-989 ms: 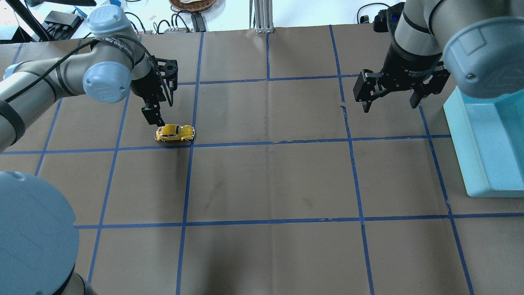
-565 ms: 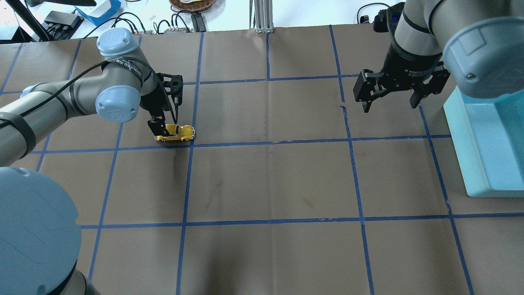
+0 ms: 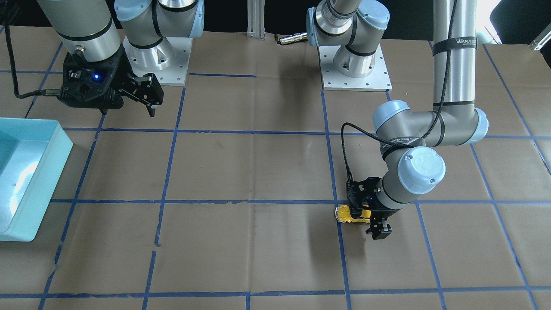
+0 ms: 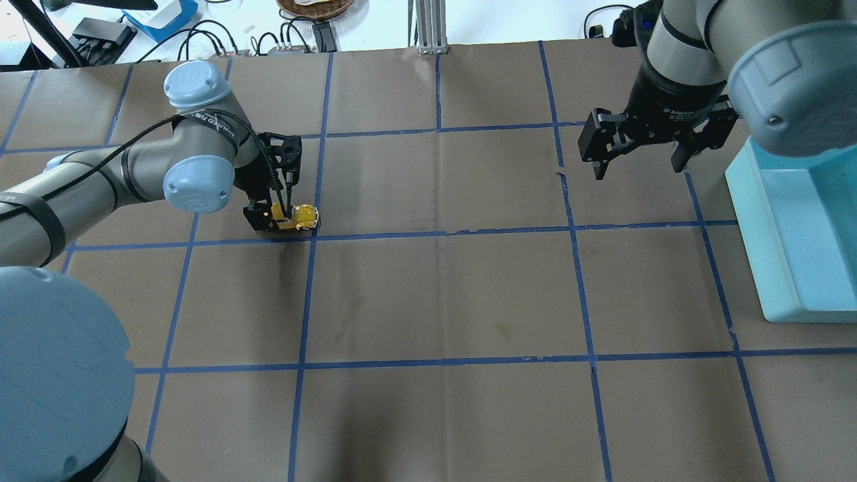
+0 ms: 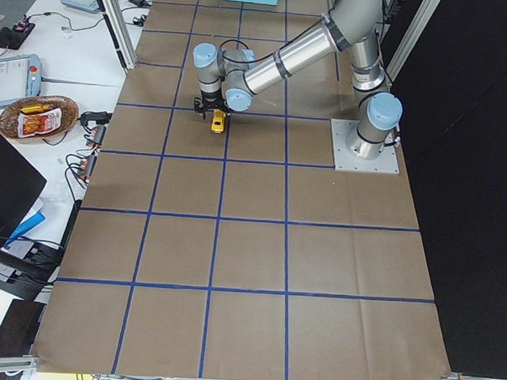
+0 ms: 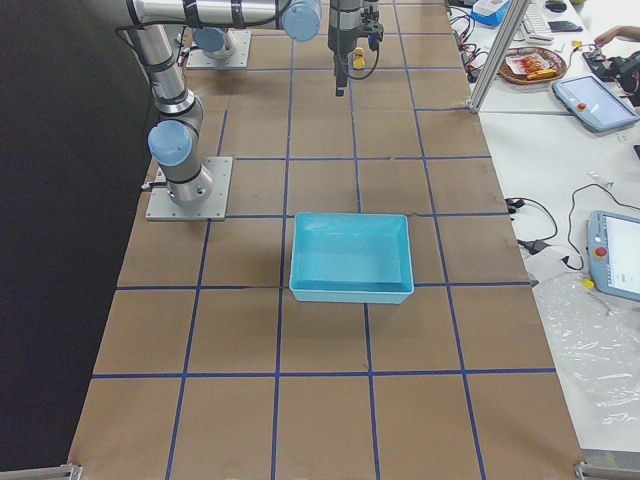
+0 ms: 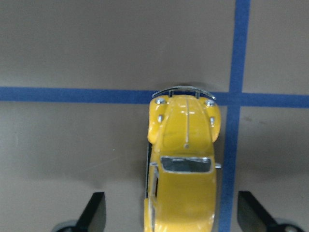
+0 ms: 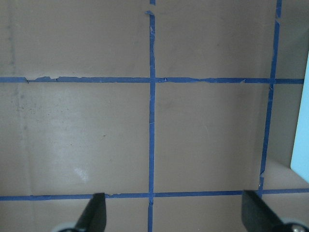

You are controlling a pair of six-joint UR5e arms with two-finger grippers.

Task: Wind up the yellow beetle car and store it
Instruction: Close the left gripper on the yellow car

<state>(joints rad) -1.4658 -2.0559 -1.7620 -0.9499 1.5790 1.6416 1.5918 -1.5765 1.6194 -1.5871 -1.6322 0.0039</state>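
The yellow beetle car [image 4: 302, 215] stands on the brown table next to a blue tape crossing. It also shows in the front view [image 3: 345, 214] and in the left wrist view [image 7: 186, 159]. My left gripper [image 4: 273, 216] is lowered over the car's rear half and is open. One fingertip [image 7: 95, 212] shows on each side of the car, apart from it. The car's nose points away from the wrist camera. My right gripper [image 4: 637, 167] is open and empty, hovering above the table far to the right, and it also shows in the front view [image 3: 129, 107].
A light-blue bin [image 4: 790, 254] stands at the table's right edge, just right of my right gripper; it also shows in the front view [image 3: 26, 172] and the right side view [image 6: 350, 290]. Blue tape lines grid the brown table cover [image 4: 442, 294].
My left gripper has moved down and toward the car, from above and behind it to straddling its rear half. The car has stayed in place. My right gripper shifted slightly.
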